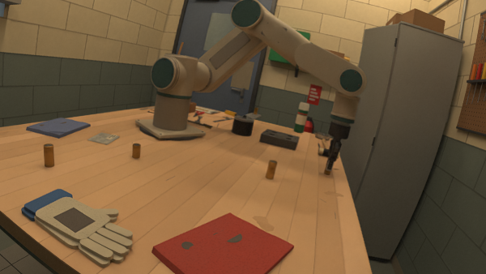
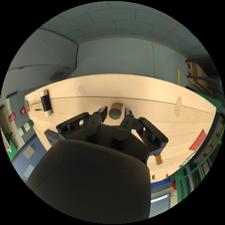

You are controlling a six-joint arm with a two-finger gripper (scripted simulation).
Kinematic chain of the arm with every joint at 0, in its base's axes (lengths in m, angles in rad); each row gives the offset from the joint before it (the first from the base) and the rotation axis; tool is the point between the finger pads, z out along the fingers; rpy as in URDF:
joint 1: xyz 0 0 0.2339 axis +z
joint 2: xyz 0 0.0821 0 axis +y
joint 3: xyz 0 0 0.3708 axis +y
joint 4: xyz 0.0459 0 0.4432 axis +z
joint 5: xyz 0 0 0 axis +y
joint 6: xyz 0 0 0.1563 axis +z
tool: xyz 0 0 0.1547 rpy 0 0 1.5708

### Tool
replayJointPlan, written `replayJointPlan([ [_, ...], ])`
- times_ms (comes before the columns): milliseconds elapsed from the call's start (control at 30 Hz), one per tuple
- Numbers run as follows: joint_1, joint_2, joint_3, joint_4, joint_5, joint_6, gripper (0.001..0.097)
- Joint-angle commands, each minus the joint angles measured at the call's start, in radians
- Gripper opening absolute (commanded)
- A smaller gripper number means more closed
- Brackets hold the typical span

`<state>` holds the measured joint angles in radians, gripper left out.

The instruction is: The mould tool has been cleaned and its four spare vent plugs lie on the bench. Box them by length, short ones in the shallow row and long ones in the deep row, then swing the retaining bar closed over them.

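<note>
My gripper (image 1: 330, 167) (image 2: 115, 112) is open and holds nothing, lowered to the bench near its right edge. A short brass vent plug (image 2: 115, 111) (image 1: 327, 172) stands on the bench between its fingers. Another plug (image 1: 271, 169) stands to the left in mid-bench, and two more (image 1: 136, 150) (image 1: 49, 155) stand further left, all upright. The dark box (image 1: 279, 139) with its holes lies behind, toward the arm's base, and I cannot make out its retaining bar.
Behind the bench a tall grey cabinet (image 1: 401, 133) stands close to the right edge. A black round tin (image 1: 242, 125) and a spray can (image 1: 301, 117) stand beyond the box. A red pad (image 1: 222, 245) and work gloves (image 1: 83, 231) lie near the front edge.
</note>
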<state>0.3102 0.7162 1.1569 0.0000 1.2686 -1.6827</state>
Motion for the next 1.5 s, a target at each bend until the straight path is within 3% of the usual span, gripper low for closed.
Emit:
replayJointPlan([
  [0,0.000,-0.001,-0.001,0.000,0.000,0.012,0.0450],
  [267,0.000,-0.001,-0.001,0.000,0.000,0.257,0.0450],
  [733,0.000,-0.001,-0.001,0.000,0.000,1.119,0.0450],
  [933,0.000,-0.001,-0.001,0.000,0.000,1.405,0.0450],
  [1133,0.000,-0.001,-0.001,0.000,0.000,1.536,0.0450],
  [1467,0.000,-0.001,-0.001,0.000,0.000,1.555,0.0450],
])
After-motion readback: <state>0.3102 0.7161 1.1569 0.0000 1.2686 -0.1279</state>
